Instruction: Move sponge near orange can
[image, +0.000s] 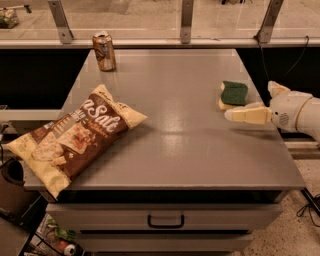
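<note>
The sponge (234, 93), dark green on top with a pale yellow base, lies flat on the grey table near its right edge. The orange can (104, 51) stands upright at the table's far left corner, far from the sponge. My gripper (248, 101) comes in from the right at table height. It is open, with one cream finger (247, 115) lying just in front of the sponge and the other (276, 89) to the sponge's right. The sponge is not held.
A large brown-and-cream snack bag (75, 134) lies on the front left of the table (185, 145). A railing and window posts run behind the far edge. A drawer with a handle (166, 220) sits below the front edge.
</note>
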